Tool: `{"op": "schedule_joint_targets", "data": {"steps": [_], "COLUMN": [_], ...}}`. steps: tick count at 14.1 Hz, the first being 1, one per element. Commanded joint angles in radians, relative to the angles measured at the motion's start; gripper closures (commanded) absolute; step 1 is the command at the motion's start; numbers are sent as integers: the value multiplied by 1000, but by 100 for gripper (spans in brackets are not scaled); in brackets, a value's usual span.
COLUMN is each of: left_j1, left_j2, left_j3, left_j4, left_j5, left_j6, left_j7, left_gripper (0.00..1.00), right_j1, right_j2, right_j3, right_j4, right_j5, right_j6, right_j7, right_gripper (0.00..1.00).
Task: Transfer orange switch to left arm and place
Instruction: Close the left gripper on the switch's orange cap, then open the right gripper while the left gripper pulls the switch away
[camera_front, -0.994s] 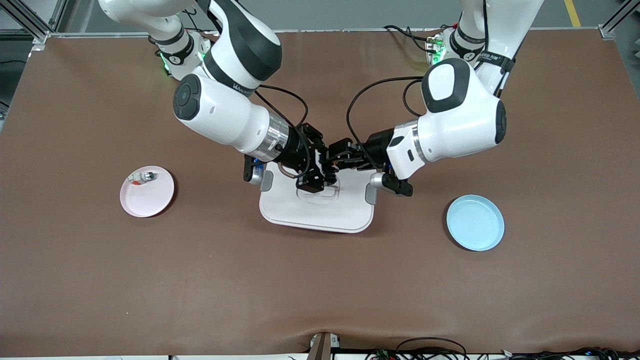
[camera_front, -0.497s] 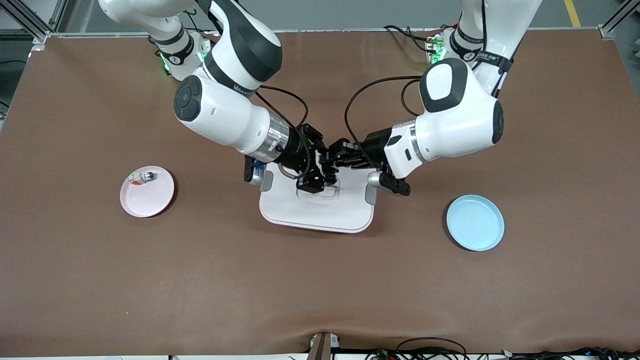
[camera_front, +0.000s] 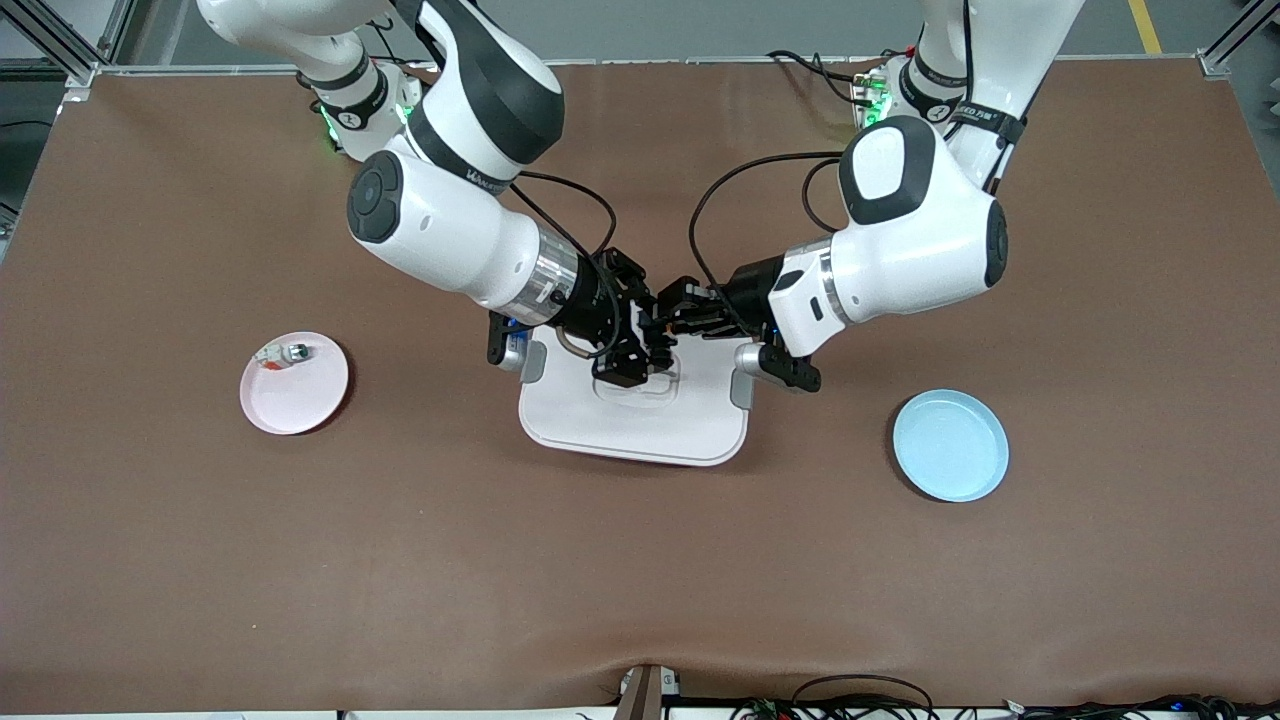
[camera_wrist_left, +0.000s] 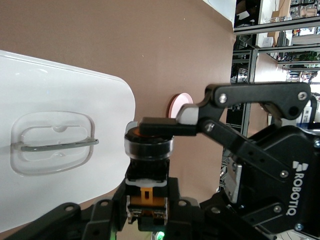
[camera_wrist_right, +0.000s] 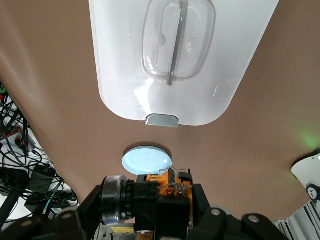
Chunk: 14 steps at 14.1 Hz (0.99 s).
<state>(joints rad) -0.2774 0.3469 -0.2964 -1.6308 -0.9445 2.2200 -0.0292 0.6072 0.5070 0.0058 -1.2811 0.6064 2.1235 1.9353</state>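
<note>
The orange switch (camera_wrist_left: 147, 162) is up in the air over the box (camera_front: 640, 425), between both grippers. My right gripper (camera_front: 645, 340) is shut on it; in the right wrist view the switch (camera_wrist_right: 145, 197) lies across the jaws (camera_wrist_right: 150, 202), silver-ringed cap at one end, orange end at the other. In the left wrist view one right finger (camera_wrist_left: 160, 126) lies on the orange cap. My left gripper (camera_front: 672, 318) meets it there, and its jaws (camera_wrist_left: 146, 200) are shut on the switch's orange-tan end. In the front view the switch is hidden between the two grippers.
The white box (camera_wrist_left: 50, 90) (camera_wrist_right: 150, 50) sits mid-table under both hands. A pink plate (camera_front: 295, 395) holding a small silver-and-white part (camera_front: 285, 353) lies toward the right arm's end. An empty blue plate (camera_front: 950, 445) lies toward the left arm's end.
My left arm has moved a little toward the right gripper, closing the gap over the box. The right arm has hardly moved.
</note>
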Motion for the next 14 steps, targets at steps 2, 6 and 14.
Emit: {"op": "schedule_joint_targets", "data": {"steps": [2, 6, 14], "left_j1": [-6, 10, 160], "left_j2": [-5, -11, -23], "left_j3": [0, 2, 3], "left_j4": [2, 2, 0], "left_j5": [1, 70, 423], "left_j6": [33, 33, -95], "left_j7": [44, 74, 179], "left_gripper": [100, 100, 100], "right_j1": [0, -15, -130], "right_j2": [22, 21, 10], "right_j3": [-7, -7, -17], "right_j4": [39, 39, 39], "right_j5": [15, 13, 3], "right_j6": [-4, -22, -301], "right_j7": [8, -61, -539], "right_gripper": [0, 0, 0]}}
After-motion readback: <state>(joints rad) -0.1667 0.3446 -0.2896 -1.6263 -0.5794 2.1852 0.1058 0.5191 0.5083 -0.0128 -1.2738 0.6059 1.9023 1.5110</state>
